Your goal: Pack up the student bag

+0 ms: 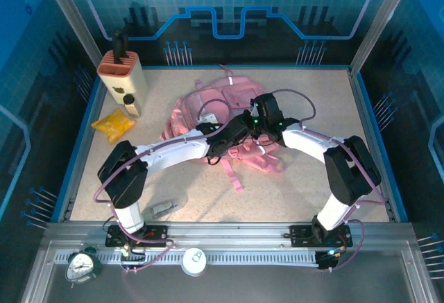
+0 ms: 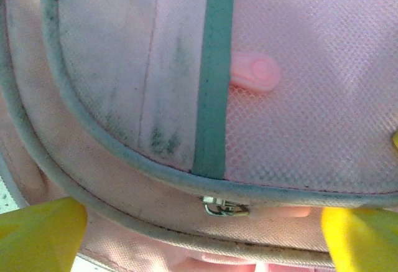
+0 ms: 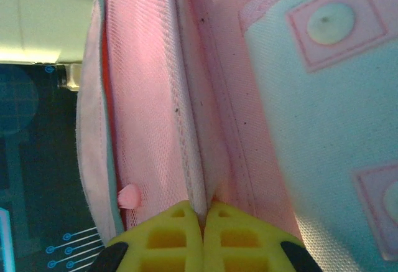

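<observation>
The student bag [image 1: 208,109], pink with pale pockets, lies in the middle of the table with its straps trailing toward the near side. Both grippers meet over its middle. My left gripper [image 2: 199,241] is open wide, its yellow fingertips [image 2: 37,234] at either side of a grey piped seam and a small metal zip slider [image 2: 225,208]. A pink zip pull [image 2: 255,73] lies on the mesh above. My right gripper [image 3: 202,222] is shut on a piped fold of the bag [image 3: 155,98], next to a pale pocket [image 3: 323,66] with round studs.
A yellow packet [image 1: 113,125] lies at the left, below a beige holder [image 1: 123,78] with a dark handle sticking up. A small grey object [image 1: 163,208] rests near the left arm's base. A clock [image 1: 83,265] and a white disc [image 1: 194,260] sit on the near rail.
</observation>
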{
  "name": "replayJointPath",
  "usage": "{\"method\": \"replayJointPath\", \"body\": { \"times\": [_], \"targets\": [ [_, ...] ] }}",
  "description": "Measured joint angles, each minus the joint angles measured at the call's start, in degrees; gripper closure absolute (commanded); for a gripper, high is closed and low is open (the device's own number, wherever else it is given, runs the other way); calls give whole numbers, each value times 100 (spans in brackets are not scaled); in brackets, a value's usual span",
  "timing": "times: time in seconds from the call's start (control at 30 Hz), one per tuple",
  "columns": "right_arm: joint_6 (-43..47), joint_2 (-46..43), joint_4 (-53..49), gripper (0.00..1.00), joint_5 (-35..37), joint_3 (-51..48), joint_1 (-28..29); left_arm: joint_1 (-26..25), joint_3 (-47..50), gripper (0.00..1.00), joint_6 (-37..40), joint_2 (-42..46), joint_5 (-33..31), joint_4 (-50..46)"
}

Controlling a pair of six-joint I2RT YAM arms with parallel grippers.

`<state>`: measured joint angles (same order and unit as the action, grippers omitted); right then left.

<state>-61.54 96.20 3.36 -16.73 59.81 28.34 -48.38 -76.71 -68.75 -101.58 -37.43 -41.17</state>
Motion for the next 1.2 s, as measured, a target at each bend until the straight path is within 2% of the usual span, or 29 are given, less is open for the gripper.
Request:
{"method": "replayJointPath", "body": {
  "times": [0.13, 0.3, 0.47, 0.93, 1.07, 1.2],
  "targets": [
    [-44, 0, 107, 100, -28, -11, 0, 13, 4, 25, -118, 4, -125, -116],
    [-61, 0, 149, 100, -50, -13, 0, 46, 160, 42, -131, 157, -179, -164],
    [-59, 0, 184, 100, -48, -13, 0, 83, 258, 52, -52, 378, -177, -186],
    [-59, 2, 184, 100, -48, -13, 13, 155, 269, 61, 420, 542, 76, 120],
    [-59, 2, 184, 100, -44, -13, 17, 219, 269, 55, 417, 542, 212, 144],
    [-57, 2, 184, 100, -39, -13, 17, 232, 345, 54, 234, 542, 267, 199]
  ]
}}
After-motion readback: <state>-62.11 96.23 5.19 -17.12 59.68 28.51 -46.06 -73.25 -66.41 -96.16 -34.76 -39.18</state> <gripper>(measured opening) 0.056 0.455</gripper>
